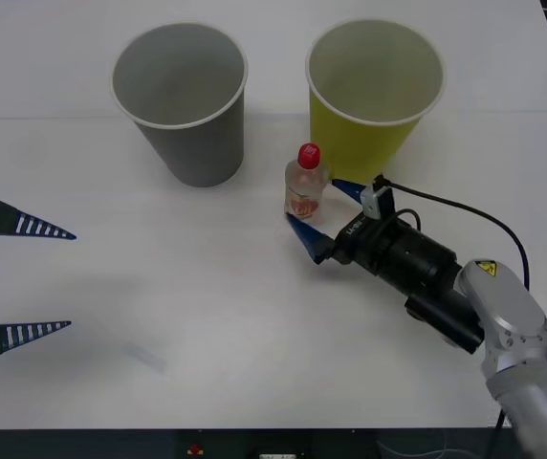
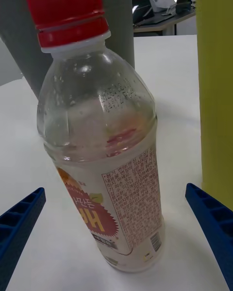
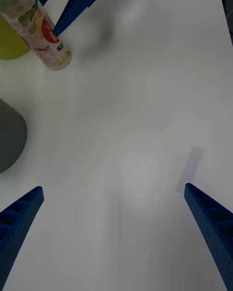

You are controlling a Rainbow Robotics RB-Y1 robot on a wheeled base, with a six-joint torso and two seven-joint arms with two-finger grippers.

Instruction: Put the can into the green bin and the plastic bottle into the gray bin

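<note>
The plastic bottle [image 1: 307, 184] stands upright on the white table, clear with a red cap and a red-orange label. It is just in front of the green bin [image 1: 374, 91], and the gray bin [image 1: 180, 96] stands to the green bin's left. My right gripper [image 1: 314, 206] is open, one blue finger on each side of the bottle's lower half. In the right wrist view the bottle [image 2: 102, 140] stands between the fingertips [image 2: 213, 223] with a gap on both sides. My left gripper [image 1: 68, 279] hangs open at the table's left edge, holding nothing. The can is out of view.
A small strip of clear tape [image 1: 144, 356] lies on the table [image 1: 254, 316] near the front left. The left wrist view looks across bare tabletop to the bottle [image 3: 39, 26], the green bin [image 3: 9, 43] and the gray bin [image 3: 9, 136].
</note>
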